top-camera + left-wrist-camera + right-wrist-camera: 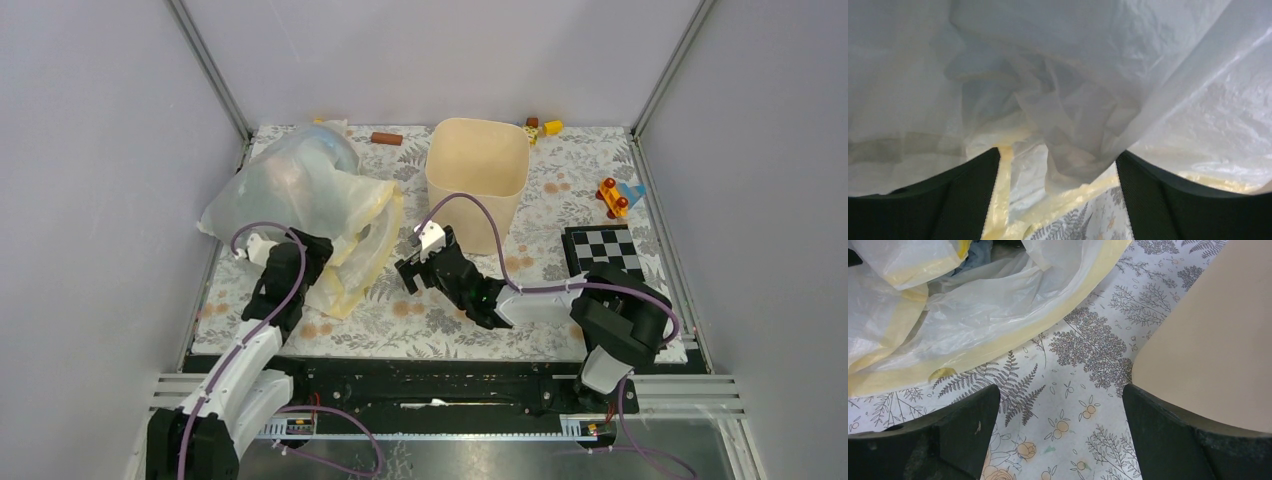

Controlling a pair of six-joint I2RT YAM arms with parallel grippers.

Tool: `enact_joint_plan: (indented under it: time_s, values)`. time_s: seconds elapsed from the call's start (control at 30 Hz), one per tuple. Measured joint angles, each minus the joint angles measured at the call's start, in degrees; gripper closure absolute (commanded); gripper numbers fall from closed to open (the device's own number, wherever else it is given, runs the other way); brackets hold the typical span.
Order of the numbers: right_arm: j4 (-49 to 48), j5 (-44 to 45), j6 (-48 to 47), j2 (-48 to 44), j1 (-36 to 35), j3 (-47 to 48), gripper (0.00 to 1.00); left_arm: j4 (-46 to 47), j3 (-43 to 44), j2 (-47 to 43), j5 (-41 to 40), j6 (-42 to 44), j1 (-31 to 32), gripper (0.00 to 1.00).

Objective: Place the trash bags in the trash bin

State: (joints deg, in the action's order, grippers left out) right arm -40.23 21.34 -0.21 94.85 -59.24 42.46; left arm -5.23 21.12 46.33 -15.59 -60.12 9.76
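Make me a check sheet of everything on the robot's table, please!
Surface: flowery cloth, lying flat.
Job's things: trash bin upright, nothing seen inside; whitish bag with a yellow rim, pale blue things showing inside, left of the bin.
Clutter: brown cylinder, toy blocks, toy car, checkerboard.
Grippers: left pincer open, pushed into the bag; right pincer open over the cloth, holding nothing.
Cables: purple cables, looping loosely.
Surroundings: grey walls, metal frame posts.
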Motion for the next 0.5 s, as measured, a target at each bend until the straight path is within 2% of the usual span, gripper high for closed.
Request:
enact_joint_plan:
  time_s: [0.03,0.13,0.17,0.23,0.33,0.5]
  values:
    - [0.0,0.2,0.0,0.2,0.0,0.0,0.00,0.7,-0.4,-0.2,-0.7,0.0,0.0,0.32]
    - [-0.6,0.4,0.0,0.6,0.0,0.0,0.00,4.4,-1.0,0.9,-1.4,0.9,0.0,0.89]
    - [-0.9,0.4,0.0,0.7,0.0,0.0,0.00,5.9,-1.0,1.6,-1.4,1.1,0.0,1.00]
    - [-1.3,0.2,-0.1,0.9,0.0,0.0,0.00,6.6,0.1,3.1,-1.3,3.5,0.0,1.00]
    - [-2.8,-1.0,-0.4,0.9,0.0,-0.6,0.03,1.8,5.5,4.2,-1.6,6.6,-0.1,1.00]
    - [-6.5,-6.5,0.6,0.9,0.0,-3.8,0.36,-4.1,13.6,-0.5,-0.2,8.9,-0.1,1.00]
